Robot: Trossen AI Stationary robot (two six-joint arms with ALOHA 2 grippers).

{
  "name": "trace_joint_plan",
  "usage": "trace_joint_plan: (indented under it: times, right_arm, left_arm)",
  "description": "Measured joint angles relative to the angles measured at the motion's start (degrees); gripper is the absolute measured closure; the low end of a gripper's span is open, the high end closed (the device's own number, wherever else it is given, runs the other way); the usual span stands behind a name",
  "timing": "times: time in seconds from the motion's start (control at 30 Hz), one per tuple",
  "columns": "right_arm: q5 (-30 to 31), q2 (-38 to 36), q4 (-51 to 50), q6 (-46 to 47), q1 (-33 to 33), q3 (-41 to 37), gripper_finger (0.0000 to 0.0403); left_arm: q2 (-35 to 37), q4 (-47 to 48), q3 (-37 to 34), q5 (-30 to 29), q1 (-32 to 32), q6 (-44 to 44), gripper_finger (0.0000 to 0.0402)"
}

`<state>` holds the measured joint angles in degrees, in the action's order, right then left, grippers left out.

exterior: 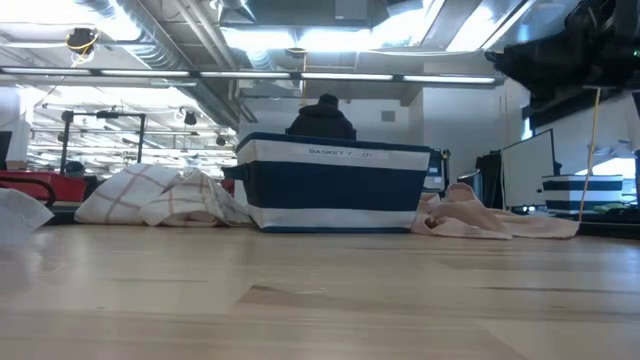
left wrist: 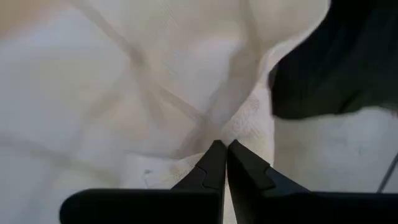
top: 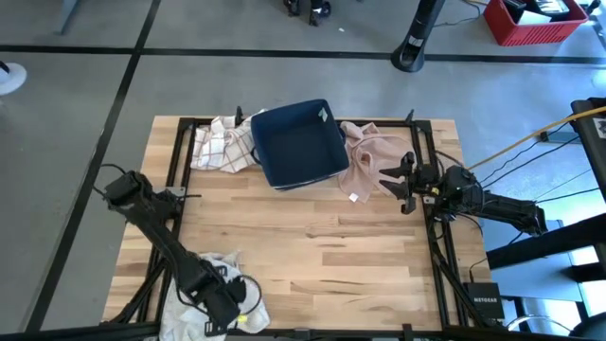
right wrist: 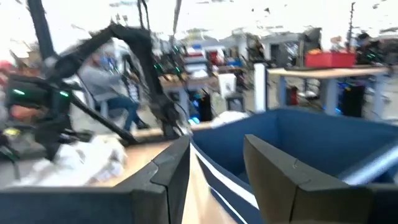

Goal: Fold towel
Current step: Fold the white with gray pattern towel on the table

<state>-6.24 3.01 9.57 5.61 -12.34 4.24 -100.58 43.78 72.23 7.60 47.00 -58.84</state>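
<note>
Item: white towel (top: 220,284), crumpled in a loose heap at the near left corner of the desk (top: 312,246), partly over the edge. Soft cream-white cloth with faint stripe lines, creased into folds. Unfolded. The left tool (left wrist: 222,152) is closed on a fold of it, fingertips pinched together on the fabric.

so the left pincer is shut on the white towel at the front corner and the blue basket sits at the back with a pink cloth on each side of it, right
Not quite: only one side has a pink cloth; the other has a white checked cloth, as the high view shows. The left pincer is shut on the white towel, and the blue basket sits at the back.
</note>
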Motion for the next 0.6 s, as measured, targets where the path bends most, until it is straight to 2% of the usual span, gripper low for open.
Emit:
trace_joint_plan:
  times: [0.07,0.3,0.6]
  right_arm:
    - [-1.5,0.3,1.6,0.2,0.0,0.1,0.0249]
    - [-4.8,4.3,7.2,0.8,0.0,0.1,0.0249]
    - [-7.1,19.3,7.2,0.5,0.0,9.6,0.0249]
  left_arm:
    - [2.1,4.1,2.1,-2.3,-1.6,1.4,0.04]
    - [9.9,16.3,9.5,-15.9,-8.2,8.9,0.04]
    - [15.3,16.9,18.0,-34.5,-18.4,29.6,0.0401]
